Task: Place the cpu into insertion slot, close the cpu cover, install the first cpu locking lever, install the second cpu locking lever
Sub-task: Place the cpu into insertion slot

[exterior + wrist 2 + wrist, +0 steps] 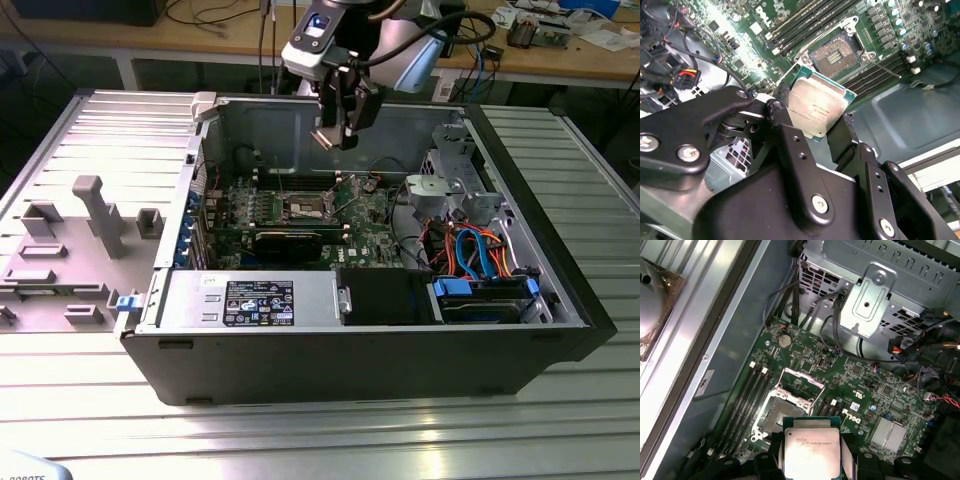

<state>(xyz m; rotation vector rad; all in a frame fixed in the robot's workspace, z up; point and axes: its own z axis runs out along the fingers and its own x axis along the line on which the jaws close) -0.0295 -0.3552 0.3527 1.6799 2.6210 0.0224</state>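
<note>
The cpu (817, 107) is clamped between the jaws of the gripper (812, 116), held by two opposite edges with its metal top towards the wrist. The insertion slot (836, 51) lies beyond the jaw tips and well apart from the chip, its dark centre bare. The cpu cover (799, 381) stands raised on the slot's far side from the jaws. Judgement: the chip is rectangular, so it has a long axis. Its edges appear not yet squared with the slot's rim.
</note>
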